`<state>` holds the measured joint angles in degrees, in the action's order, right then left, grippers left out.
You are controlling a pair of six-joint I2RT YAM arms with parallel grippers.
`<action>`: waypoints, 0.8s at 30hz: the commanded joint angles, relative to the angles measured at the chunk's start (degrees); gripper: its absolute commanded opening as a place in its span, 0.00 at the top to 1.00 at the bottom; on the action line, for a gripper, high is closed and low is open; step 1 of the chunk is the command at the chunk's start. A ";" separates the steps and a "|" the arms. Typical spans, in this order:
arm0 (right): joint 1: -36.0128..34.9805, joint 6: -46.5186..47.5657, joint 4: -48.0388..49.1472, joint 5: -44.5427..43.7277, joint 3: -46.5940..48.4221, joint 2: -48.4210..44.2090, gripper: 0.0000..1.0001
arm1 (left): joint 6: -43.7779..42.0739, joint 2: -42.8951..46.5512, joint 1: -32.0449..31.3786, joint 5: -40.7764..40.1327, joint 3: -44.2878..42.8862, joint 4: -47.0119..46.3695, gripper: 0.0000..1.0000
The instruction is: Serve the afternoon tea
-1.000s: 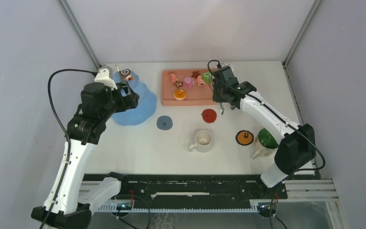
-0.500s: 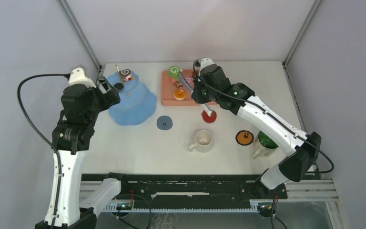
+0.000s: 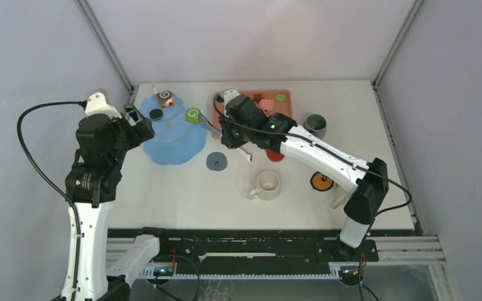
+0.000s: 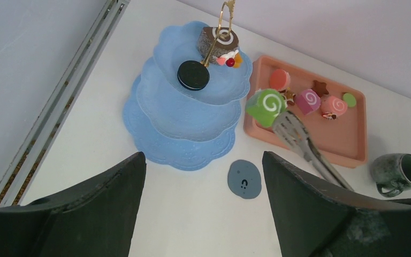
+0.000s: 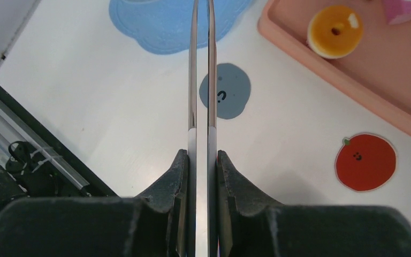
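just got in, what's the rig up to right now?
The right gripper is shut on thin metal tongs. The tongs pinch a green swirl roll toy pastry at the tray-side edge of the blue tiered dessert tower, apparently not set down yet. The tower's top tier holds a chocolate swirl roll and a black sandwich cookie. Other toy pastries sit in the salmon-pink rectangular tray. The left gripper is open near the tower, holding nothing.

The left arm (image 3: 89,219) and right arm (image 3: 317,152) share white tubular links, bulky black joint housings and white wrist caps, each trailing a looping black cable (image 3: 30,150), with a green light (image 3: 271,125) on the right.
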<state>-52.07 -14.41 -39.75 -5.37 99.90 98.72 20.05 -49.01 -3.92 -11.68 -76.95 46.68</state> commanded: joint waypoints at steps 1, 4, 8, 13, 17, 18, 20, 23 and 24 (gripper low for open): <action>-0.35 0.62 2.34 0.00 3.55 1.17 1.00 | 0.06 0.85 0.64 0.82 -1.62 -1.48 0.16; -0.35 0.87 2.31 -0.17 5.40 3.21 1.00 | 0.11 1.03 0.62 1.03 -1.23 -1.63 0.16; -0.38 1.38 1.39 -0.56 8.76 6.38 1.00 | 0.07 1.13 0.70 1.07 -1.14 -1.60 0.16; -0.21 1.92 0.24 -0.88 13.91 10.62 1.00 | -0.10 1.30 0.78 1.00 -1.20 -1.68 0.16; -0.09 2.02 -0.41 -0.57 17.82 14.11 1.00 | -0.44 1.51 0.85 0.65 -1.17 -1.64 0.16; 0.01 2.02 -0.42 -0.35 18.62 14.81 1.00 | -0.53 1.47 0.87 0.49 -1.16 -1.59 0.16; 0.25 1.72 -0.99 -0.01 21.15 16.46 1.00 | -0.71 1.40 0.85 0.44 -1.14 -1.66 0.16; 0.39 1.65 -2.02 0.16 24.06 18.48 1.00 | -1.00 1.32 0.96 0.28 -1.07 -1.70 0.16; 0.46 1.71 -2.13 0.18 24.67 19.06 1.00 | -0.98 1.34 0.94 0.13 -0.99 -1.68 0.16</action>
<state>-52.01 -13.34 -43.11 -5.41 119.85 117.25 19.90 -48.21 -3.55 -11.42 -76.95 46.65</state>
